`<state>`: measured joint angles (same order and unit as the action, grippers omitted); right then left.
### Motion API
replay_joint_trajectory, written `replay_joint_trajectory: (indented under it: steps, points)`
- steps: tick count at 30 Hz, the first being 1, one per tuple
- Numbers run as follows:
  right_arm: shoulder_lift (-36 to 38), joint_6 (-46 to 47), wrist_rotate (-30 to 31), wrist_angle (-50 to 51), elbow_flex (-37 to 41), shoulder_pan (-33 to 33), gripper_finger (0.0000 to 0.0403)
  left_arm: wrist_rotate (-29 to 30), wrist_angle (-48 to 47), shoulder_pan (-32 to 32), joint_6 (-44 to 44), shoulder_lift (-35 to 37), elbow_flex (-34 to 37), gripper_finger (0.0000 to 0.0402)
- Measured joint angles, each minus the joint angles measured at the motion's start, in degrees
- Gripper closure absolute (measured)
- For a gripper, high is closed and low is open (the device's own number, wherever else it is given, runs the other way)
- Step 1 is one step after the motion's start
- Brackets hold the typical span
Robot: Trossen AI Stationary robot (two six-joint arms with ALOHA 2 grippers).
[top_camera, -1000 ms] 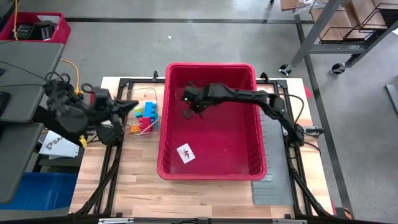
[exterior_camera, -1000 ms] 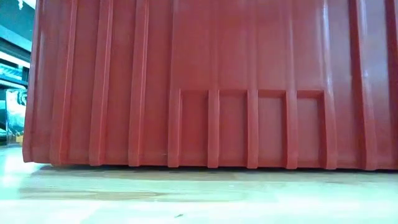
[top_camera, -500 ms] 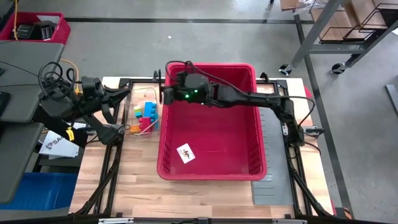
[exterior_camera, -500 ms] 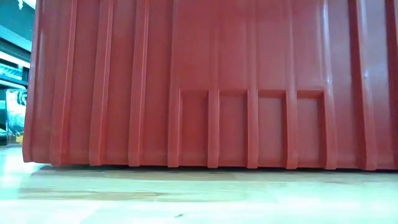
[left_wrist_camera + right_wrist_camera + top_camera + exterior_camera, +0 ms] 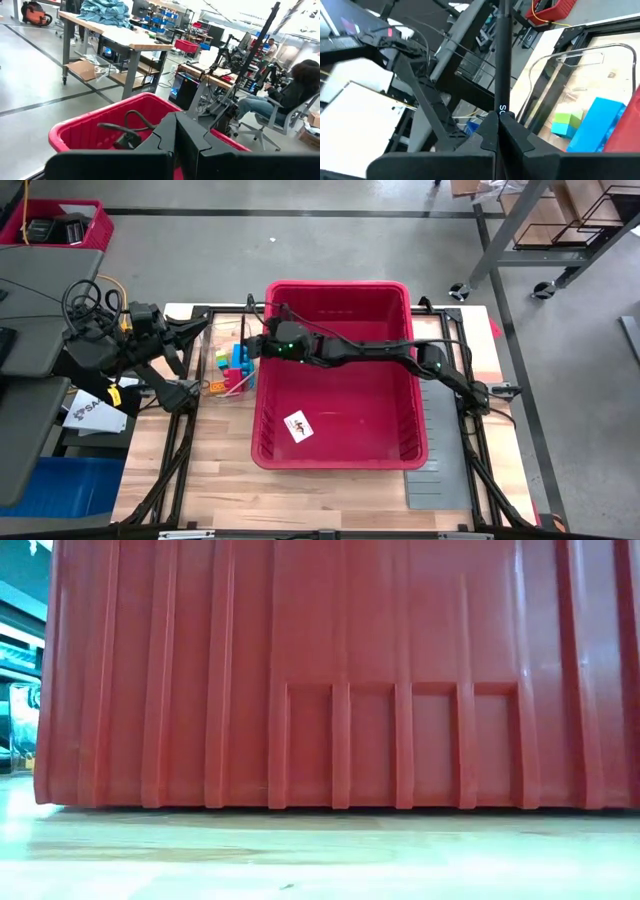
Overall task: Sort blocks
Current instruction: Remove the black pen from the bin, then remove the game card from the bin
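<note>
**Q:** What's the risk here?

**Me:** My right gripper [image 5: 262, 346] sits over the red bin [image 5: 340, 450]'s left rim, fingers pressed together, holding a thin black rod. The blocks [image 5: 232, 367] are just outside that wall on the table. Reaching down, I'd probably clip the rim. Left gripper [image 5: 207, 330] is closed too, waiting beside them.
</note>
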<state>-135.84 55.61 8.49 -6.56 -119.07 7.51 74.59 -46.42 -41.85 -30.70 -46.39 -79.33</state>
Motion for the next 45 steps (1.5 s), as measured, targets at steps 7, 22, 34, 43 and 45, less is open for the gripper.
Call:
replay_joint_trajectory:
  steps: [7,22,34,43,45]
  points:
    - [-0.72,-2.43,-3.18,-0.70,-0.15,0.00,0.0383,0.04,0.00,0.00,-0.54,-0.07,0.00,0.0401]
    - [0.15,-1.77,-11.53,-7.28,-0.01,0.70,0.0159,-0.02,0.01,0.00,-1.92,-0.24,0.00,0.0401]
    - [20.96,-31.11,-21.52,34.20,-0.10,-0.50,0.0159,-16.30,-6.22,1.54,-3.60,-6.72,4.22,0.0401]
    - [26.32,-45.84,-12.70,72.32,0.92,-7.49,0.0159,-51.46,-7.04,9.74,-5.72,-18.12,5.90,0.0402]
    - [25.67,-50.81,-13.29,71.96,3.96,-8.28,0.0160,-55.37,-8.41,8.68,-9.63,-20.86,5.90,0.0402]
